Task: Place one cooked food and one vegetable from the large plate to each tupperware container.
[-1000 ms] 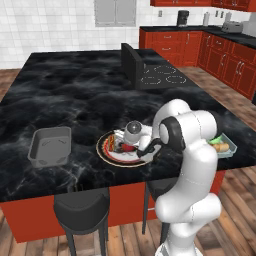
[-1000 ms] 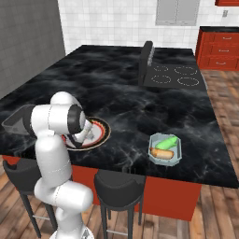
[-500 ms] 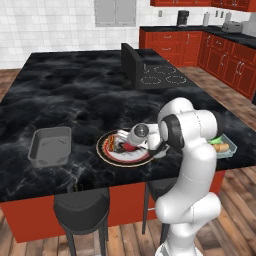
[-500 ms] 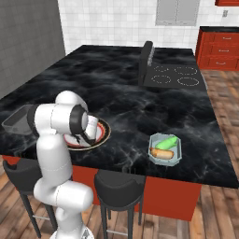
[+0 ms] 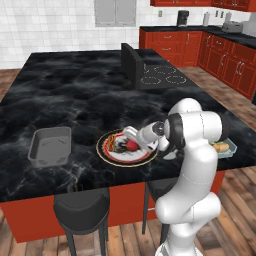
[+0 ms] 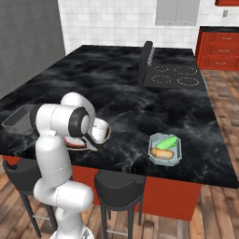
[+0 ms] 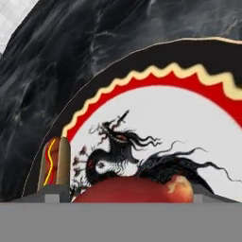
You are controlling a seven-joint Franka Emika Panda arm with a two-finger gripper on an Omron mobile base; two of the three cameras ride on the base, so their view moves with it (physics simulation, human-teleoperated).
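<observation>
One hot dog (image 7: 54, 163) beside red vegetable (image 7: 134, 190)

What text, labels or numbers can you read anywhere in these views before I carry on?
None: no readable words, numbers or brand marks appear.
The large plate: a dark ink-style figure and a zigzag red rim, pattern only, no lettering.
The hot dog: a yellow squiggle, not writing.
The grey container and the pale container: unmarked.
Small appliances on the far counter: too small to tell.
</observation>
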